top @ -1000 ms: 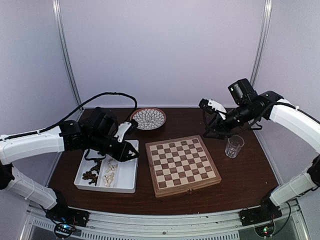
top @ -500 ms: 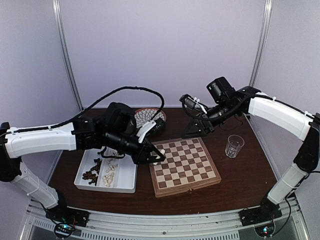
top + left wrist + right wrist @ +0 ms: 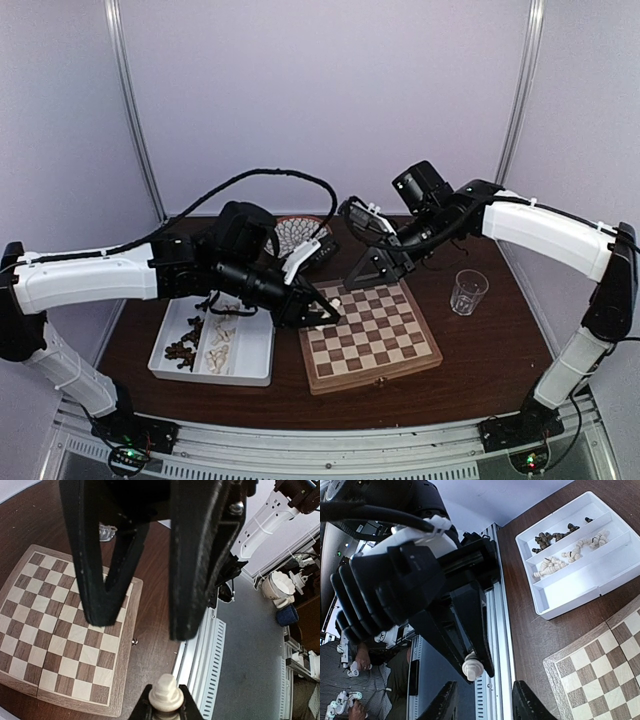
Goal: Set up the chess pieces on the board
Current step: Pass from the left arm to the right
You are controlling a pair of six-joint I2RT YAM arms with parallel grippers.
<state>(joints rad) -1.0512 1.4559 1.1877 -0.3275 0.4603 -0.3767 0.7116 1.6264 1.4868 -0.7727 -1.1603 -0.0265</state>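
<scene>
Arms: two, a left arm [image 3: 90,280] and a right arm [image 3: 545,228]. Grippers: two, one per arm, the left gripper [image 3: 165,707] and the right gripper [image 3: 487,702], each with two fingers. Board [image 3: 375,335]: one. Tray [image 3: 255,358]: one. Plate [image 3: 293,236]: one. Glass [image 3: 466,292]: one. Cream piece [image 3: 166,695] between the left gripper's fingers: one. Dark pieces [image 3: 543,540] in the tray: one cluster of about four, plus two lying apart from it; the exact total is not legible. Cream pieces [image 3: 551,567] in the tray: three loose groups; the number in each group cannot be resolved.
</scene>
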